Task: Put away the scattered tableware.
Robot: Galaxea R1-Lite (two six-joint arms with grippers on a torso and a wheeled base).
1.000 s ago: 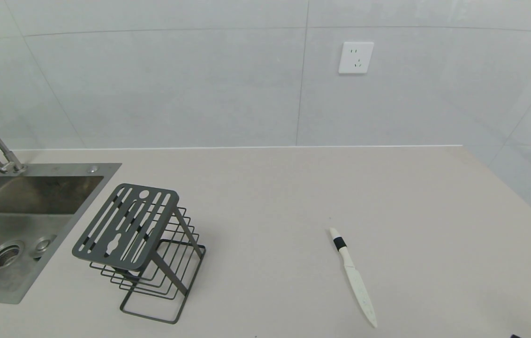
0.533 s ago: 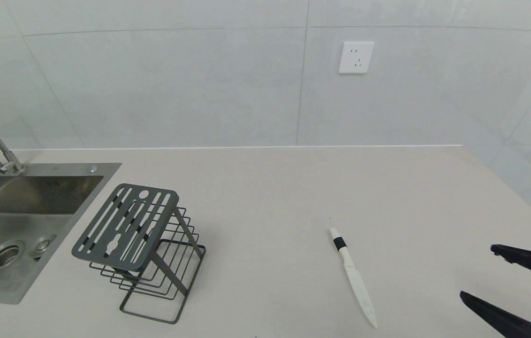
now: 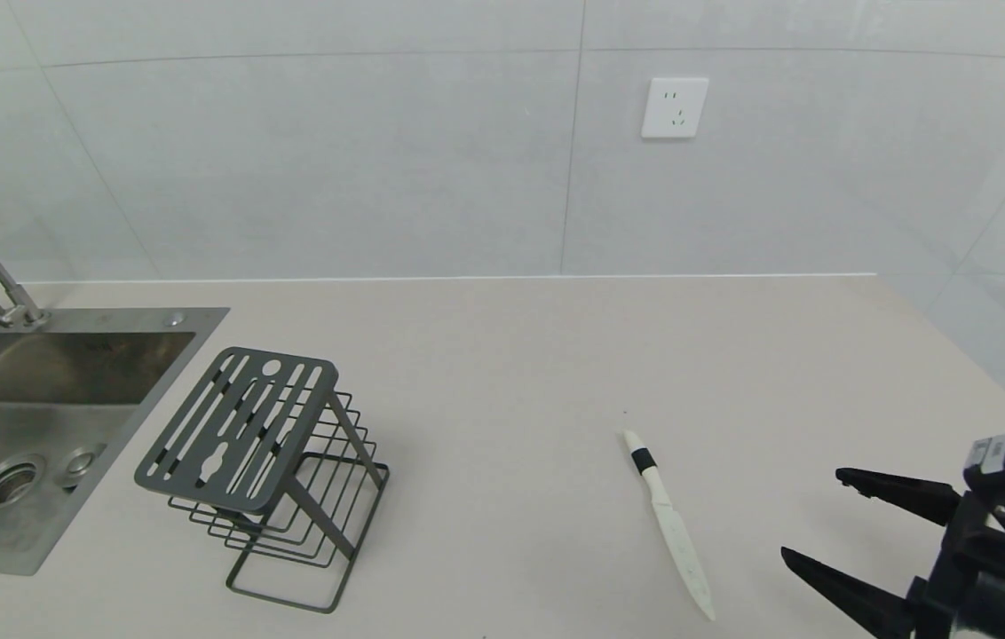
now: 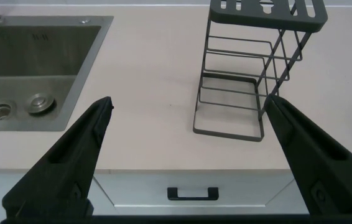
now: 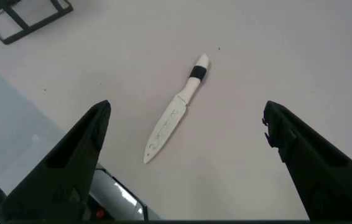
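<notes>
A white knife (image 3: 668,523) with a black band on its handle lies flat on the desk (image 3: 511,355), well apart from the dark slotted knife rack (image 3: 247,428) beside the sink (image 3: 50,364). The right gripper (image 3: 811,517) hangs near the knife, spread wide and empty. The left gripper (image 4: 188,102) is likewise spread apart, holding nothing.

No legible text, label or number anywhere.

1. head view: high, facing forward and down over the counter (image 3: 502,355), sink (image 3: 41,355), rack (image 3: 241,426) and knife (image 3: 669,524), far off;
2. left wrist view: from the counter's front edge, nearer, sharing the rack and sink;
3. right wrist view: above, close, sharing the knife.
</notes>
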